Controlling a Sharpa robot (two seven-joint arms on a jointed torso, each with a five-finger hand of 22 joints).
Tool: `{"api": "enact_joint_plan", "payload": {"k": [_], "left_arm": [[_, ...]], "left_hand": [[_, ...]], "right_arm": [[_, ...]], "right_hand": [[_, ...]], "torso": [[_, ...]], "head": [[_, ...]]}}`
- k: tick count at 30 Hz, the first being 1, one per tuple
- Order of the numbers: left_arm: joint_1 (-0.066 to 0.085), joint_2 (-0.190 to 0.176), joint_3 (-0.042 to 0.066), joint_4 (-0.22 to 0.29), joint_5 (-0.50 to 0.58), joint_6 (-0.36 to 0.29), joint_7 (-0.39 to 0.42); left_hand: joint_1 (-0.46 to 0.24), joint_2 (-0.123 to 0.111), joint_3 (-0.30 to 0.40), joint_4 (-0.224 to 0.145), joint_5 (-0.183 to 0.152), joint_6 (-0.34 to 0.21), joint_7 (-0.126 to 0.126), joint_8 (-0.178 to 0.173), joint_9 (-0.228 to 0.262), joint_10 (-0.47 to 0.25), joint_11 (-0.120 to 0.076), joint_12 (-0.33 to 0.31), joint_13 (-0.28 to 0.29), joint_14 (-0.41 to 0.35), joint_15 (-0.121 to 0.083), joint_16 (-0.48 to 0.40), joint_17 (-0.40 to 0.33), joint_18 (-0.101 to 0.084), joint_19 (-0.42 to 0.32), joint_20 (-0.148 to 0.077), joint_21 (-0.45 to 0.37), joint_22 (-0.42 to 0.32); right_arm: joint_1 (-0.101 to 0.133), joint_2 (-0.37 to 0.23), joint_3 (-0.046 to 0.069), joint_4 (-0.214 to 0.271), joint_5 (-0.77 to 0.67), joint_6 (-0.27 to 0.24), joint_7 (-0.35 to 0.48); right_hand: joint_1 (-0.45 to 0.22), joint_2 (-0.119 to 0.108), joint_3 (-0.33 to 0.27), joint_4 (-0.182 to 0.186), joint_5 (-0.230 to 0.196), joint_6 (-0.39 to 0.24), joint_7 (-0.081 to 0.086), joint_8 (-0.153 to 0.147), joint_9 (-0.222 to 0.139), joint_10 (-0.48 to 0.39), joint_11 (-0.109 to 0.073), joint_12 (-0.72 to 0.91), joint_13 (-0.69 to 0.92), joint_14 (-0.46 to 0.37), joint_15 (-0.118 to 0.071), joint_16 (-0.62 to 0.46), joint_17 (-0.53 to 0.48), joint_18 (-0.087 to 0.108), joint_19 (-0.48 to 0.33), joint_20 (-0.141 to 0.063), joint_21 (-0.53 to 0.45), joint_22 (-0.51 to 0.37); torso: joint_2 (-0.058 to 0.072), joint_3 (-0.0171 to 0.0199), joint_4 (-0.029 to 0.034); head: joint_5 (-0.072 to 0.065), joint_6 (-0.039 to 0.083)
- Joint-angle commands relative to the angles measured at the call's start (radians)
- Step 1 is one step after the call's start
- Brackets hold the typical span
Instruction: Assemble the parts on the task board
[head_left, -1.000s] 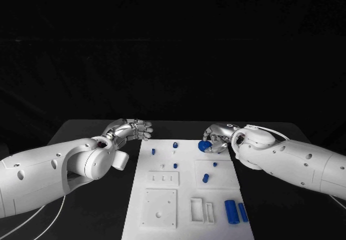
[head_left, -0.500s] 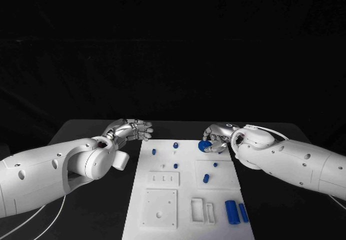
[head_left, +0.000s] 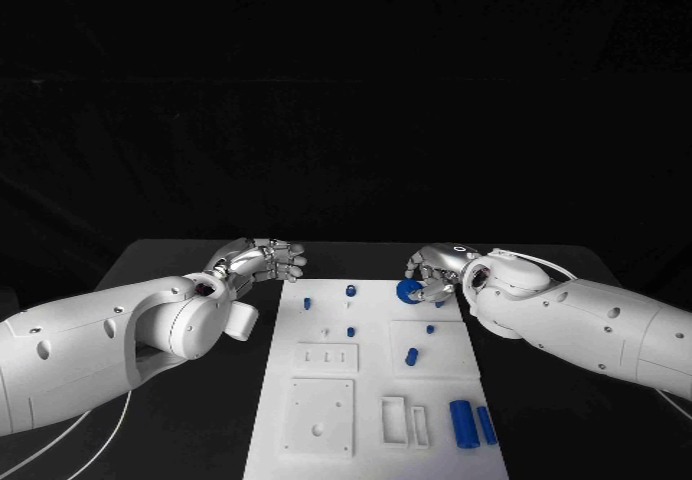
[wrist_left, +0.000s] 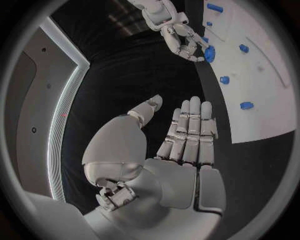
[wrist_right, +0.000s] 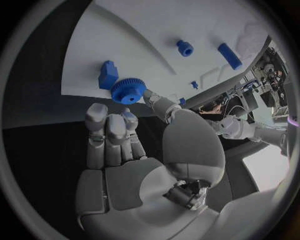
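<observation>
The white task board (head_left: 372, 395) lies in the middle of the black table. At its far right corner my right hand (head_left: 440, 271) is at a blue toothed gear (head_left: 410, 291), its fingertips not closed on it. In the right wrist view the gear (wrist_right: 128, 91) sits on the board beside a blue block (wrist_right: 107, 75). The left wrist view shows the same gear (wrist_left: 209, 53) at the right hand's fingertips. My left hand (head_left: 265, 260) hovers off the board's far left corner, its fingers (wrist_left: 189, 132) stretched out and holding nothing.
Small blue pegs (head_left: 351, 291) (head_left: 306, 302) (head_left: 413, 355) stand or lie across the board's far half. Two long blue cylinders (head_left: 463, 422) (head_left: 486, 424) lie near its front right edge. White raised blocks (head_left: 320, 416) and slots (head_left: 394, 420) fill the front half.
The right hand's fingers have shifted slightly beside the gear. The gear, the left hand and the other parts stay where they were.
</observation>
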Motion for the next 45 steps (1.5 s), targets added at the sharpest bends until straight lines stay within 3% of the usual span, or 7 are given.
{"api": "enact_joint_plan", "payload": {"k": [1,8,16,24,28,39,45], "left_arm": [[0.001,0.001,0.001,0.001,-0.006,0.017,0.007],[0.001,-0.001,0.001,0.004,-0.006,0.018,0.007],[0.001,0.002,0.001,0.002,-0.006,0.018,0.008],[0.001,-0.003,0.001,0.006,-0.006,0.017,0.007],[0.001,-0.006,0.001,0.007,-0.006,0.016,0.007],[0.001,-0.006,0.001,0.011,-0.008,0.019,0.001],[0.001,-0.007,0.001,0.01,-0.008,0.018,0.001]], "left_hand": [[-0.007,-0.001,0.002,-0.001,0.003,0.0,0.014,-0.004,0.001,-0.007,0.003,-0.002,-0.001,0.005,-0.002,-0.007,0.001,0.019,-0.006,0.0,0.003,0.018],[-0.006,-0.001,0.003,-0.002,0.003,0.0,0.014,-0.004,0.001,-0.006,0.003,-0.002,-0.001,0.004,-0.002,-0.007,0.001,0.019,-0.006,0.0,0.003,0.017],[-0.006,-0.001,0.003,-0.002,0.003,0.001,0.014,-0.004,0.002,-0.006,0.002,-0.001,-0.001,0.004,-0.002,-0.007,0.001,0.019,-0.006,0.0,0.003,0.018],[-0.006,-0.001,0.004,-0.002,0.003,0.001,0.014,-0.004,0.002,-0.006,0.002,-0.001,-0.001,0.004,-0.002,-0.007,0.001,0.019,-0.007,0.0,0.003,0.018],[-0.006,-0.001,0.004,-0.003,0.003,0.001,0.014,-0.004,0.002,-0.006,0.002,-0.001,-0.001,0.004,-0.002,-0.007,0.001,0.019,-0.007,0.0,0.004,0.018],[-0.005,-0.001,0.004,-0.003,0.003,0.001,0.014,-0.005,0.003,-0.006,0.002,-0.001,-0.001,0.004,-0.002,-0.007,0.001,0.019,-0.007,0.0,0.004,0.018],[-0.005,-0.002,0.004,-0.004,0.003,0.001,0.014,-0.005,0.003,-0.006,0.002,-0.001,-0.001,0.004,-0.002,-0.007,0.001,0.019,-0.007,0.0,0.004,0.018]], "right_arm": [[0.0,-0.003,0.0,0.009,0.011,-0.032,0.013],[0.0,-0.004,0.0,0.008,0.012,-0.032,0.01],[-0.004,0.007,0.0,-0.016,0.004,-0.001,0.001],[-0.017,0.015,0.0,-0.043,-0.003,0.002,0.001],[-0.019,0.015,0.0,-0.047,-0.002,0.018,0.011],[-0.024,0.018,0.0,-0.043,0.004,0.06,0.025],[-0.025,0.021,0.0,-0.043,0.004,0.093,0.03]], "right_hand": [[0.012,-0.002,0.006,-0.001,0.005,0.009,0.003,-0.004,0.0,0.003,0.002,0.004,-0.001,0.011,0.0,-0.004,0.002,0.085,0.008,-0.01,0.004,0.018],[0.011,-0.006,0.006,-0.002,0.005,0.009,0.003,-0.004,0.0,0.003,0.002,0.005,-0.002,0.011,0.0,-0.005,0.003,0.085,0.009,-0.011,0.005,0.018],[0.01,-0.008,0.006,-0.002,0.005,0.007,0.004,-0.006,-0.001,0.002,0.002,0.004,-0.002,0.008,0.001,-0.009,-0.001,0.085,0.008,-0.011,0.006,0.018],[0.012,-0.008,0.008,-0.003,0.01,0.005,0.004,-0.007,-0.002,0.0,0.003,0.004,-0.003,0.007,0.001,-0.011,-0.001,0.085,0.007,-0.011,0.006,0.018],[0.012,-0.007,0.009,-0.003,0.011,0.005,0.004,-0.007,-0.002,0.0,0.003,0.004,-0.003,0.007,0.001,-0.012,-0.001,0.085,0.007,-0.011,0.006,0.018],[0.022,0.018,0.028,-0.007,0.017,0.042,-0.005,0.011,0.005,0.003,-0.005,0.005,-0.006,0.01,-0.006,-0.02,0.005,0.085,0.002,-0.007,0.009,0.018],[0.018,0.038,0.058,-0.016,0.109,0.072,-0.016,0.023,0.007,0.006,-0.016,0.006,-0.009,0.014,-0.016,-0.027,0.014,0.085,-0.002,-0.002,0.015,0.019]], "torso": [[0.0,0.0004,0.001],[0.0,0.0005,-0.0016],[0.0,-0.0007,0.0002],[0.001,0.0007,0.0033],[0.001,0.0003,0.0002],[0.0,-0.0001,-0.0002],[-0.001,0.0004,-0.0011]], "head": [[0.001,-0.001],[0.003,-0.004],[-0.001,-0.004],[0.003,-0.008],[0.007,-0.011],[0.009,-0.019],[0.011,-0.022]]}}
